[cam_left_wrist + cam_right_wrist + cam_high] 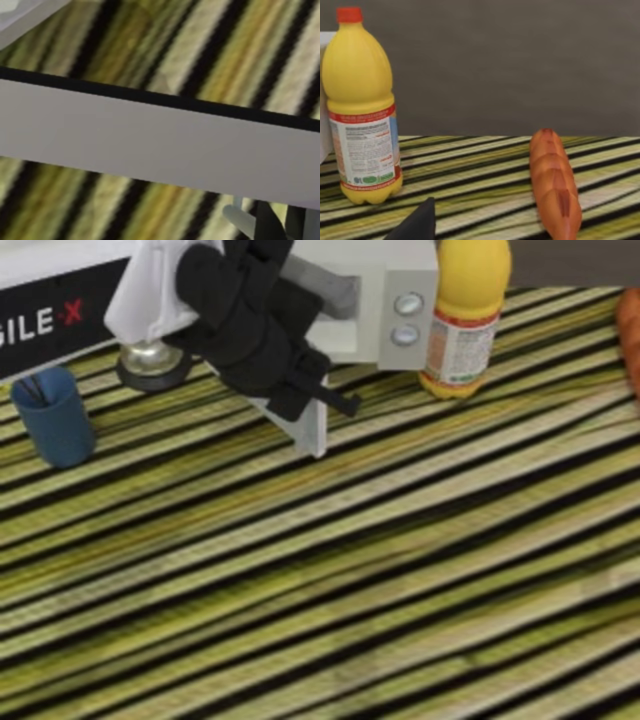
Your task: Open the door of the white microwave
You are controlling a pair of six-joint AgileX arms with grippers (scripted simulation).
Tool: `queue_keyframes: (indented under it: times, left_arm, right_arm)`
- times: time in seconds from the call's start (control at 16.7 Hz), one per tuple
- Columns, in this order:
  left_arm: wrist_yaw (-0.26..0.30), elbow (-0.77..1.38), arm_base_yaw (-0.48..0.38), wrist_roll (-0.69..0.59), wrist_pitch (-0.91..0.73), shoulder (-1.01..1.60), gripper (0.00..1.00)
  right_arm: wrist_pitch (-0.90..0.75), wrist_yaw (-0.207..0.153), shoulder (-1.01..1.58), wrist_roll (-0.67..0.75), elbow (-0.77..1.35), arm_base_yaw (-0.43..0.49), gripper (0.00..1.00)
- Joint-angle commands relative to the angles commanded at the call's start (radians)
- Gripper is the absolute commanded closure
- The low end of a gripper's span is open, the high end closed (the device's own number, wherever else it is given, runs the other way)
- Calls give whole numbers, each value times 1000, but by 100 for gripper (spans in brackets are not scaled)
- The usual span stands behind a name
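Door [312, 430] of the white microwave [390, 270] swung well out from the cabinet at the far middle of the counter [400, 570], hinged on the left and jutting edge-on toward the near side. Exposes the grey cavity behind, so by the look of it the opening is largely done.

Left gripper [325, 390] pressed in against the free end of the door, black wrist draped over the panel from the left; looks placed there to drag the edge round its hinge rather than to lift anything. Cannot tell whether wide, narrow or clamped, the black bulk hiding the contact. Fills the left wrist view as a broad white band with a dark rim [150, 135], striped mat beyond.

Two silver knobs [407, 320] on the narrow panel untouched, just beside the yellow bottle [465, 315], which stands close against the microwave's right side and clear of the door's sweep. Blue cup [55, 415] well apart on the left.

Right gripper [420, 222] parked off to the right, only a dark tip showing, state not to be told; faces the bottle [362, 110] and a bread loaf [555, 190] lying on the mat.
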Motion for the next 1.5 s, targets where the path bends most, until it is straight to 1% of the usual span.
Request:
queue_keyframes:
  times: [0.72,0.84,0.96,1.26,1.5]
  left_arm:
    - [0,0,0,0,0,0,100]
    - [7,-6,-4,0,0,3,100]
    - [24,-18,9,33,1,-11,100]
    - [87,-69,54,153,-4,-54,100]
    - [93,-75,59,166,-4,-59,100]
  right_arm:
    - [0,0,0,0,0,0,0]
    - [0,0,0,0,0,0,0]
    - [0,0,0,0,0,0,0]
    - [0,0,0,0,0,0,0]
    - [0,0,0,0,0,0,0]
